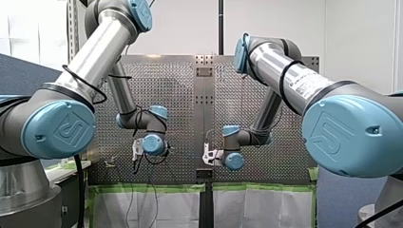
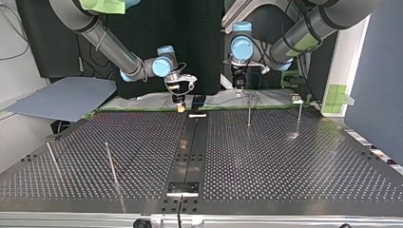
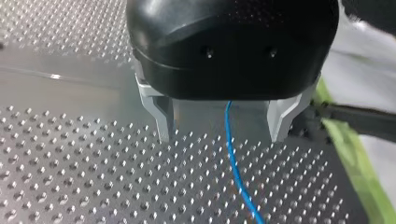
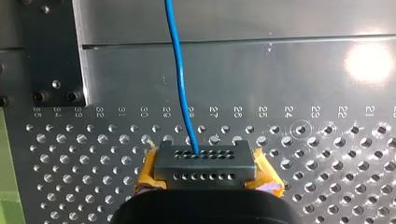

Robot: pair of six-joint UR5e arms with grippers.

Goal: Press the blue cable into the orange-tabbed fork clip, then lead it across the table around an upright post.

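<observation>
Opening step, I judge: the blue cable (image 4: 180,79) sits in no clip yet, and I cannot find the orange-tabbed fork clip in any view. My right tool (image 4: 204,163) is pressed together on the cable, low over the desk (image 4: 327,154). My left tool (image 3: 219,135) is spread wide, the cable running between its metal fingers (image 3: 161,119) untouched. The next move calls for locating the clip and laying a taut stretch into it, then rounding an upright post (image 2: 249,113).

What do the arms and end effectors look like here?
My left arm and my right arm are silver tubes with light blue joint caps and black cables. My left end effector has a black housing and metal fingers; my right end effector, a dark perforated tip between yellow pads.
</observation>
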